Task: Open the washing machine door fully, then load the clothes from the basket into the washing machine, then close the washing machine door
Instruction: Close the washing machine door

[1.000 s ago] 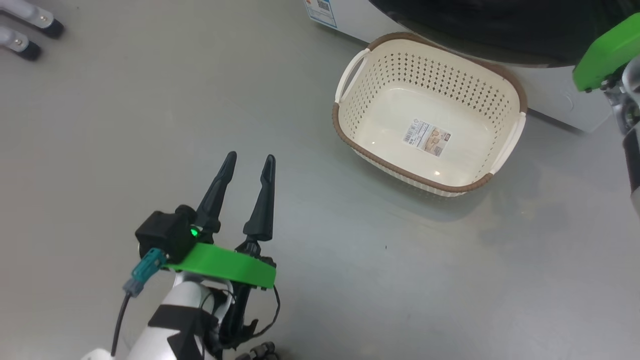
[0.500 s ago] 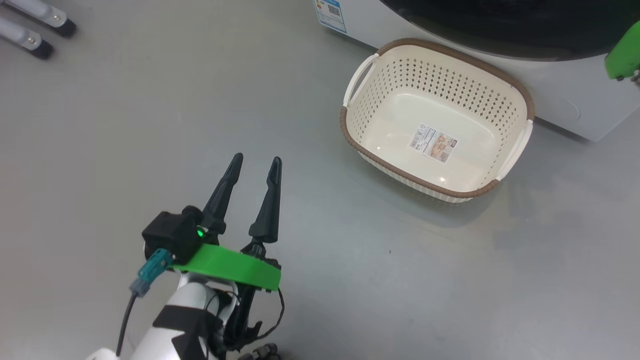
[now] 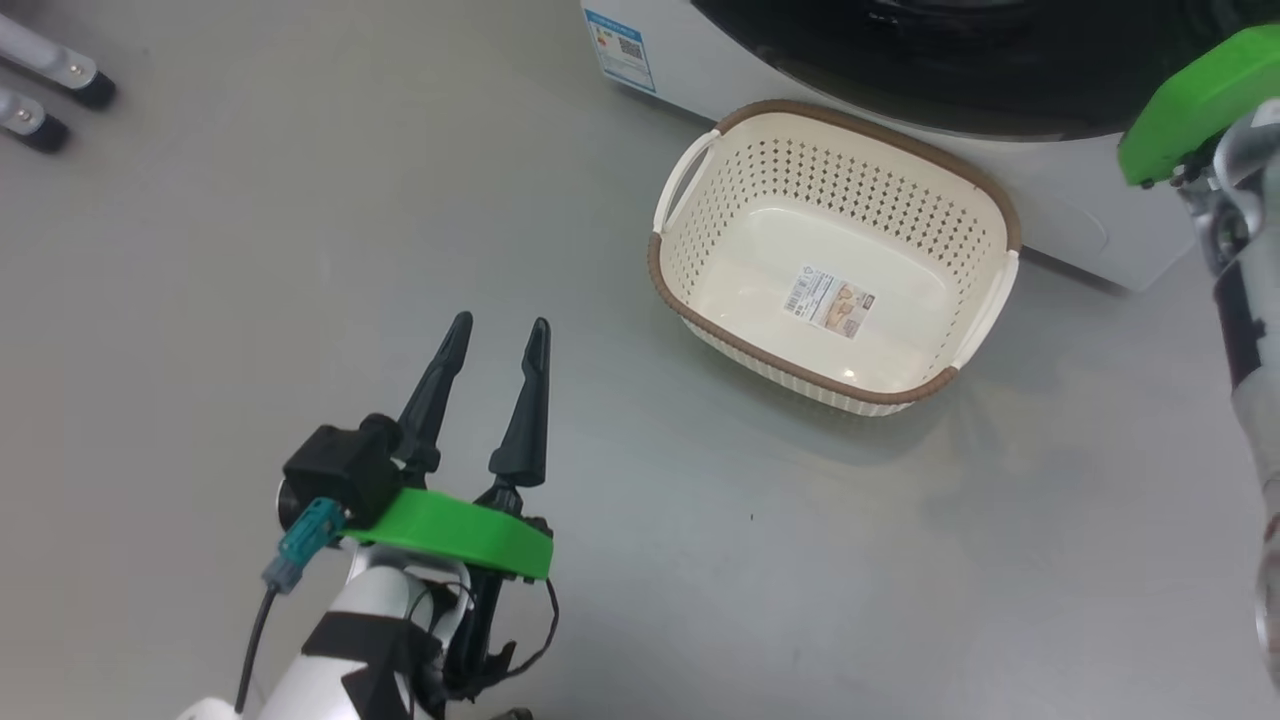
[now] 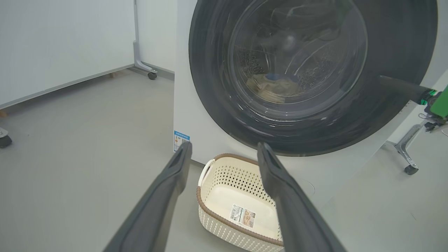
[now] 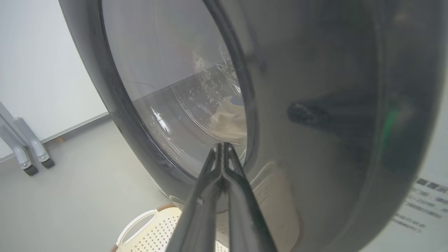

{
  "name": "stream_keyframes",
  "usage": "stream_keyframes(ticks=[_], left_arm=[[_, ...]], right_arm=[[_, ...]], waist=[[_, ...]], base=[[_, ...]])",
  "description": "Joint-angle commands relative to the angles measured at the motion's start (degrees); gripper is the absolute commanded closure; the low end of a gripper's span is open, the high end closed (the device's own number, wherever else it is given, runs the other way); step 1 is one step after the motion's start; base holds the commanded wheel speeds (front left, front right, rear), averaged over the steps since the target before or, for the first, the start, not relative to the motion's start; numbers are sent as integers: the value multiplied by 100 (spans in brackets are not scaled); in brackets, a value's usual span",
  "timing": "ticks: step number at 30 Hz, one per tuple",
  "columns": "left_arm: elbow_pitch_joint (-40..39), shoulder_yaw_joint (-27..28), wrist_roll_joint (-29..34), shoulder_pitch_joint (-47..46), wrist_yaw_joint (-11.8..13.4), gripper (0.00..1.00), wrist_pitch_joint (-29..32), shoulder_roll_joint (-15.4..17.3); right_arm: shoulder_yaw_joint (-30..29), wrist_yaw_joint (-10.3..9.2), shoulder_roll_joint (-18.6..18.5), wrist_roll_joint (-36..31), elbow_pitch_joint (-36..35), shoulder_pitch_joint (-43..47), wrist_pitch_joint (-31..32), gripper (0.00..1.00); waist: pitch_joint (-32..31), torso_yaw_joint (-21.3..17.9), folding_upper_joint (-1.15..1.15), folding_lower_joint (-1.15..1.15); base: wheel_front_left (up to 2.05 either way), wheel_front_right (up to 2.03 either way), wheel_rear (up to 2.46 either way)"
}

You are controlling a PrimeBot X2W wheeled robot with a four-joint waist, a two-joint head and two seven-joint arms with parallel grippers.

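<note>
- The washing machine door (image 4: 210, 87) is seen lying flat against the front of the washing machine (image 4: 206, 143). It is judged to be shut or very nearly so, though whether it is latched cannot be told.
- The clothes (image 4: 271, 86) are made out through the glass as a pale heap with a touch of blue, low in the drum.
- The basket (image 3: 720, 200) is set on the floor (image 3: 300, 250) just beside the machine's foot, below the door. Nothing but a sticker (image 3: 830, 300) is seen on its bottom.
- Opening and loading are therefore judged done. At most the last press on the door is left.
- The right gripper (image 5: 221, 148) is clenched on nothing and held close along the door's glossy rim. Contact cannot be confirmed.
- The left gripper (image 3: 500, 325) is released and empty, held over the floor well apart from the basket.
- Most of the door face, the clothes behind it and a finger of the right gripper over the rim's right side are given by the left wrist view.
- In the head view the door is cut to its lower edge, but the basket's bare bottom is shown from above.
- The rim at close range, with a dim reflection of the gripper, is added by the right wrist view.
</note>
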Motion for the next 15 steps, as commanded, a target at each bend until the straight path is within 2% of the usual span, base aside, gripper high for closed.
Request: stream_keyframes(ticks=[1,6,11,12,13,15], left_arm=[[-123,261,76,-90,32,0,-63,92],[-85,356,152,-72,18,0,-63,92],[-86,530,320,2,-21,0,-63,92],[-61,591,377,48,-35,0,-63,92],[-56,618,390,69,-41,0,-63,92],[-32,666,428,117,-46,0,-63,92]], right_arm=[[158,-8,178,80,-276,115,-53,100],[417,-8,318,296,-755,484,-53,100],[649,-8,442,606,-1588,1072,-54,100],[685,-8,462,666,-1935,1322,-54,98],[688,-8,474,691,-2104,1453,-54,69],[701,-8,497,717,-2380,1711,-54,0]], waist=[[-88,-95,0,0],[-206,-284,0,0],[-369,-586,0,0],[-444,-693,0,0],[-479,-742,0,0],[-564,-847,0,0]], base=[[0,0,0],[0,0,0],[0,0,0],[0,0,0],[0,0,0],[0,0,0]])
